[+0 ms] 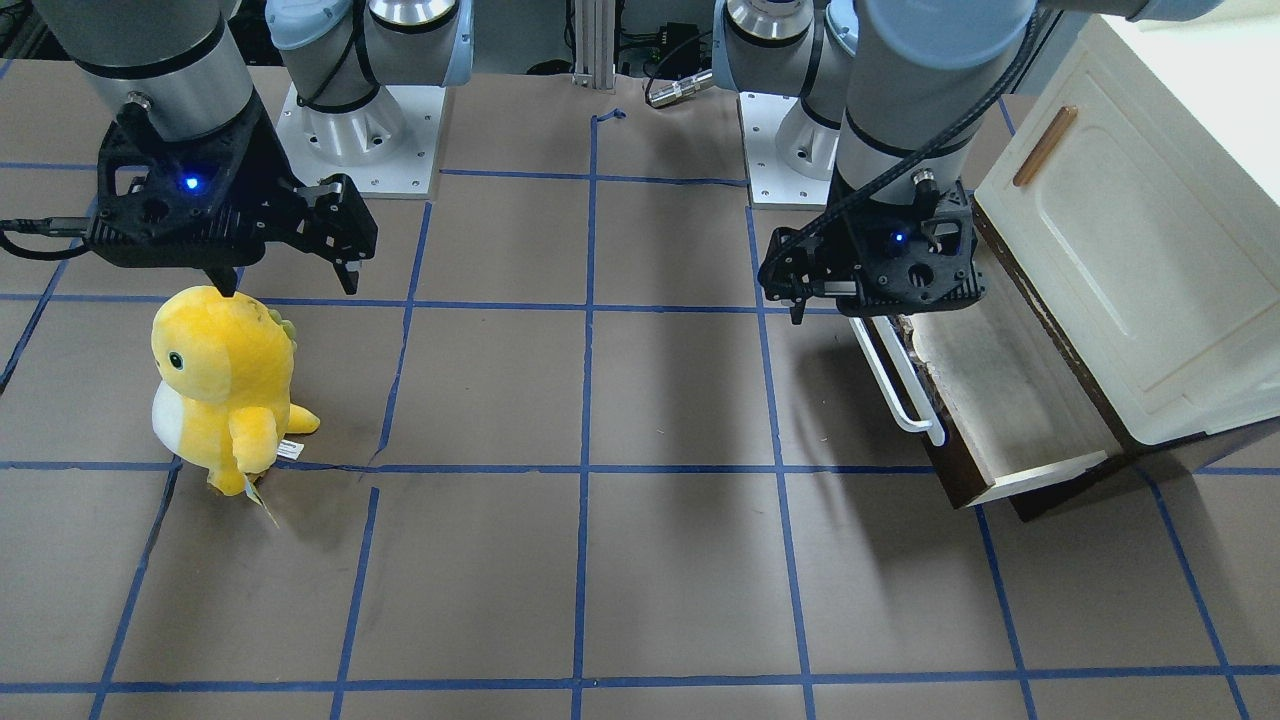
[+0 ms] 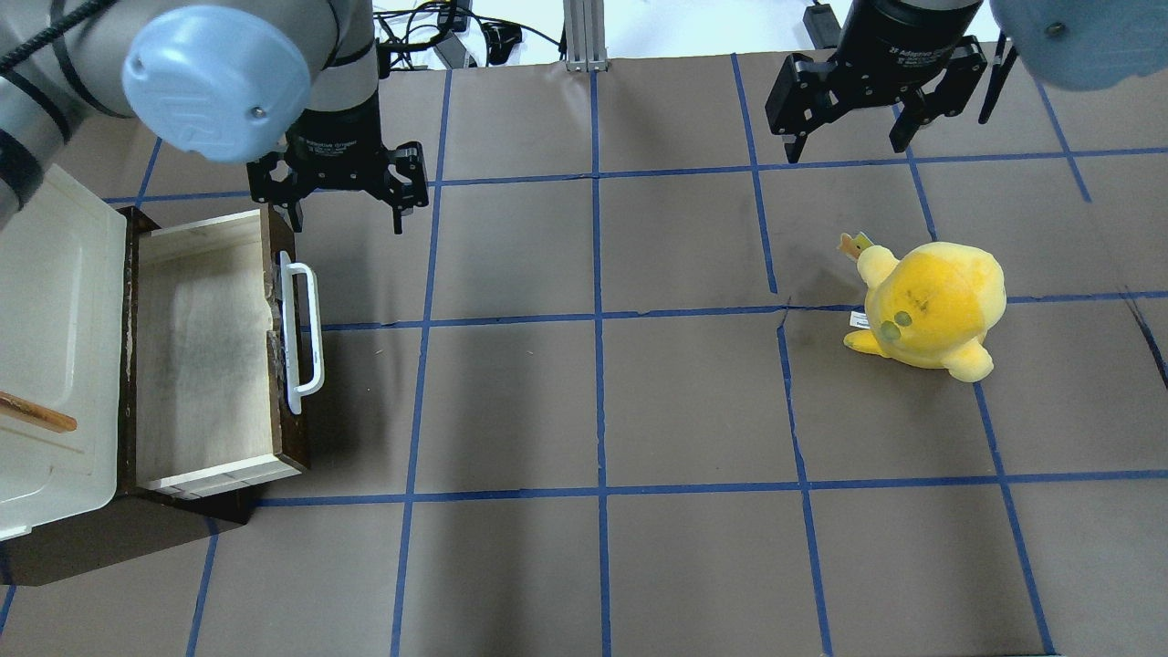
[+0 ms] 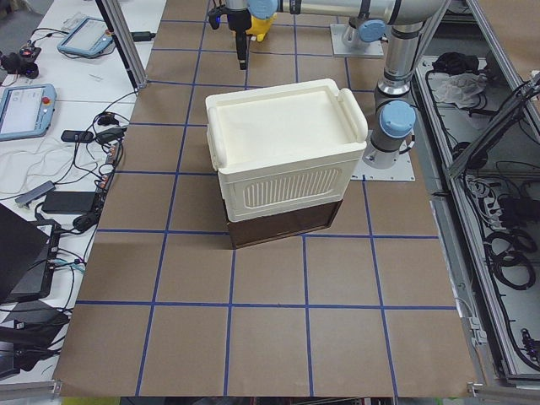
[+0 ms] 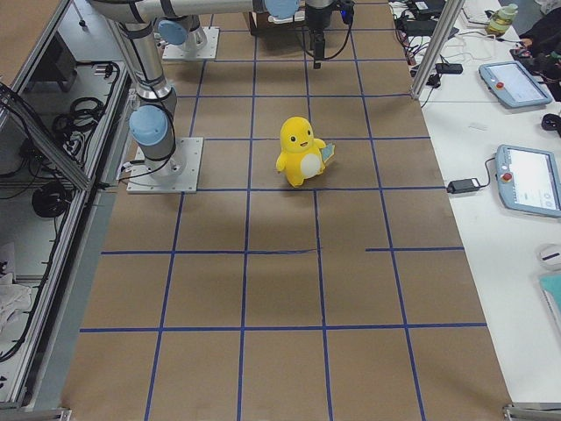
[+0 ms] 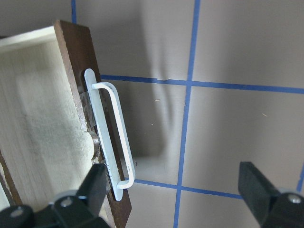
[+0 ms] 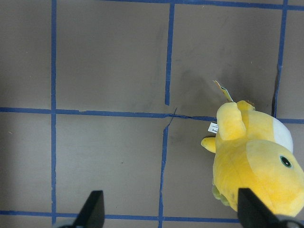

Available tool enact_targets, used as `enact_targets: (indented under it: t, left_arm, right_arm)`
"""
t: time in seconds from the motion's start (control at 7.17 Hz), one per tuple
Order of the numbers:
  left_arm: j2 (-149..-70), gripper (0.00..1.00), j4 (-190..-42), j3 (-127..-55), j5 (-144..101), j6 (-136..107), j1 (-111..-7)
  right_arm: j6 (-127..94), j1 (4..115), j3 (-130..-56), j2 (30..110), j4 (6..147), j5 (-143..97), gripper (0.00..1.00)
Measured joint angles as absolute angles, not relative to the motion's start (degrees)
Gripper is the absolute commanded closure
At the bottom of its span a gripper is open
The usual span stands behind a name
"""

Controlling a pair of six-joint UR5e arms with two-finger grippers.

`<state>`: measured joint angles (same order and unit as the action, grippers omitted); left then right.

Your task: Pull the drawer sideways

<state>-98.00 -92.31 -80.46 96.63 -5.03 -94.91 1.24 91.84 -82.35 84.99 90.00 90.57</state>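
A shallow rectangular wooden drawer stands pulled out of a dark brown cabinet with a large cream-white plastic bin on top at the robot's left end of a brown paper-covered table with a blue tape grid. In the overhead view the drawer's long axis runs up and down the picture. Its dark brown front board faces the middle of the table. A long white bar handle lies along that front, parallel to the long axis. The inside is pale unfinished wood, and the top edge of the front looks chipped and ragged near the handle.

The left gripper hangs over the table at the upper end of the drawer front, with its fingers spread wide. In the left wrist view one finger shows just beside the end of the handle; whether they touch cannot be told.

The right gripper is also spread wide, above the table. It is near a yellow plush toy with a white belly but apart from it.
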Motion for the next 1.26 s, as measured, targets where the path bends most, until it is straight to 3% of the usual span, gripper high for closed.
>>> enact_targets:
  t: [1.26]
  left_arm:
    - [-88.52, 0.0, -92.4, -89.18, 91.07, 12.03, -85.37]
  right_arm:
    - [1.25, 91.84, -82.35, 84.99, 90.0, 90.53, 0.0]
